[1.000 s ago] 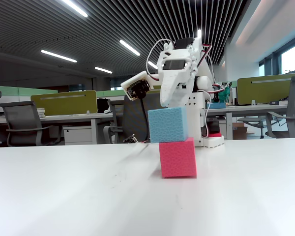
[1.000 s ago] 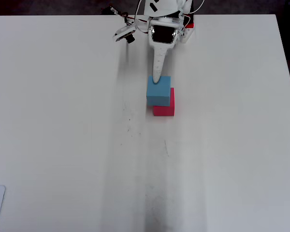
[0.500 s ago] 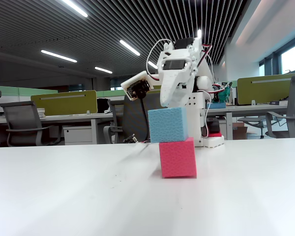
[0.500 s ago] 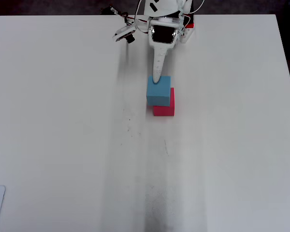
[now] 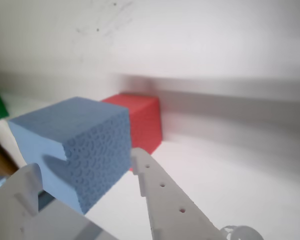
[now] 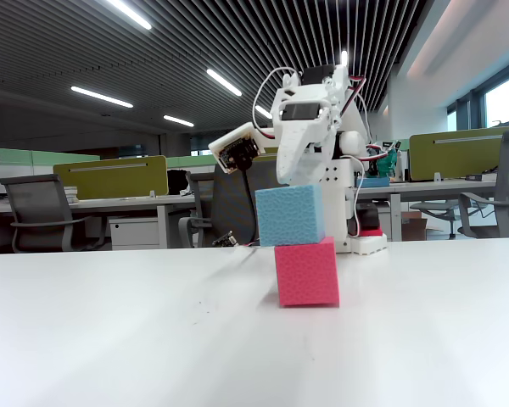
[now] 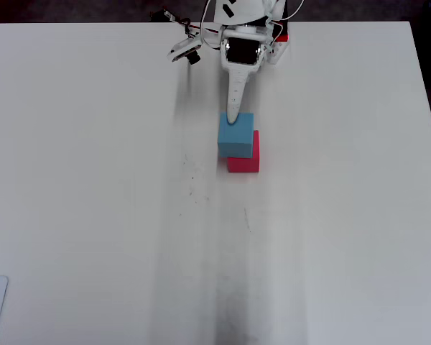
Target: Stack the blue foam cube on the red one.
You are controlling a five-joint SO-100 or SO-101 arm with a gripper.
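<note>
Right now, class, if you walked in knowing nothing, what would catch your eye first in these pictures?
First, the blue foam cube sitting on the red one, shifted left of it in the fixed view rather than squarely stacked. Next, the white arm's gripper reaching down onto the blue cube's far edge in the overhead view. All around them lies the bare white table.

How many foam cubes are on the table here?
2: the blue cube sits on the red cube, shifted left in the fixed view. None appear hidden.
</note>
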